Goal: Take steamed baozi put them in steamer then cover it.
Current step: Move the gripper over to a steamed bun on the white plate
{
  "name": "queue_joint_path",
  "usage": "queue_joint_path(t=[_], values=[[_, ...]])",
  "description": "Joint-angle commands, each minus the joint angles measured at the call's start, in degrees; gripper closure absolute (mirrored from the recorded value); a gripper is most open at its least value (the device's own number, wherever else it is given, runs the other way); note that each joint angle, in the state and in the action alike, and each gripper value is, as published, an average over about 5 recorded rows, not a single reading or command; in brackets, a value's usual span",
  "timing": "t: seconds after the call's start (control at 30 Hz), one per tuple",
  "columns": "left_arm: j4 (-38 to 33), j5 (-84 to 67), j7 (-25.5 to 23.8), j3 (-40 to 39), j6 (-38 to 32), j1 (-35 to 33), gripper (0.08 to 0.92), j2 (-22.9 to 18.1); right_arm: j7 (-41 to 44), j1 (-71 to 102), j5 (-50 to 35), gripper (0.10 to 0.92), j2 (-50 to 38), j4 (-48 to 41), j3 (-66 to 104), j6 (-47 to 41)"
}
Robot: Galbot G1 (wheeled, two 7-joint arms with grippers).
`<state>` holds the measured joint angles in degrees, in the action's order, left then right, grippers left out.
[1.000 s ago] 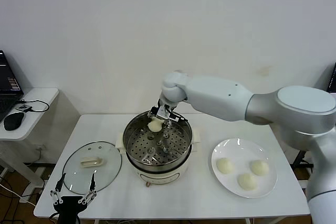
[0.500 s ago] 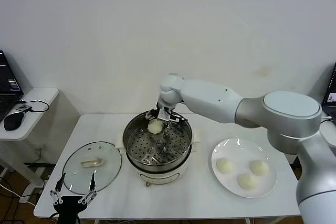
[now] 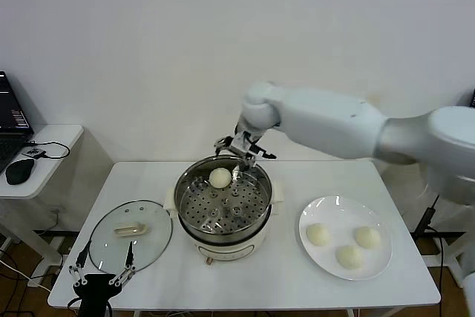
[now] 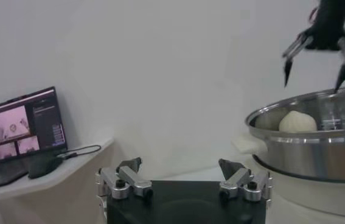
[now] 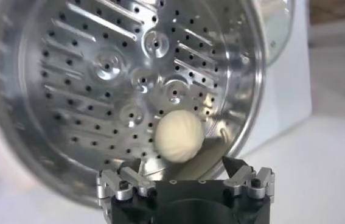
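One baozi point(image 3: 220, 177) steamed, three plated point(image 3: 344, 246).

My right arm reaches in from the right side of the head view, its thick white forearm stretched across toward the centre and bent downward at the wrist. The right gripper point(image 3: 246, 152) hangs there pointing down, its fingers point(image 4: 289, 58) spread apart with nothing between them; in the right wrist view both finger bases point(image 5: 123, 181) sit wide on either side of the black palm. My left gripper point(image 3: 102, 275) is parked low at the near left edge of the head view, its fingers point(image 4: 129, 165) apart and holding nothing.
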<state>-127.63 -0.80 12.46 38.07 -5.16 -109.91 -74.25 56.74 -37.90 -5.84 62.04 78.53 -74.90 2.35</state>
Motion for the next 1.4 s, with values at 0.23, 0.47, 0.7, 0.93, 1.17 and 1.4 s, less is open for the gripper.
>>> queue_joint_path(t=[0.23,0.47,0.7,0.93,1.17,1.4], values=[[-0.13,0.05,-0.10,-0.23,0.06,0.24,0.177,0.59,2.80,-3.74,-5.88,0.203,-28.99,21.67,-2.73,-18.83],[0.49,-0.02,-0.16,0.02,0.14,0.53,0.177,1.01,2.47,7.16,0.76,0.203,-36.20,22.97,-0.27,-18.74],[1.41,-0.20,-0.28,0.51,0.28,0.59,0.177,1.47,1.23,20.98,5.03,0.203,-36.47,20.17,8.29,-19.26],[1.99,-0.65,-0.34,1.19,0.39,0.67,0.177,1.69,-0.07,29.92,7.18,0.203,-34.06,16.79,13.85,-20.10],[2.50,-0.74,-0.33,1.26,0.38,0.92,0.177,1.36,-1.54,36.14,9.65,0.203,-31.67,13.42,17.39,-19.95],[2.19,-0.64,-0.44,1.06,0.41,1.03,0.177,1.06,-2.85,40.05,11.03,0.203,-29.67,11.02,19.49,-20.09]])
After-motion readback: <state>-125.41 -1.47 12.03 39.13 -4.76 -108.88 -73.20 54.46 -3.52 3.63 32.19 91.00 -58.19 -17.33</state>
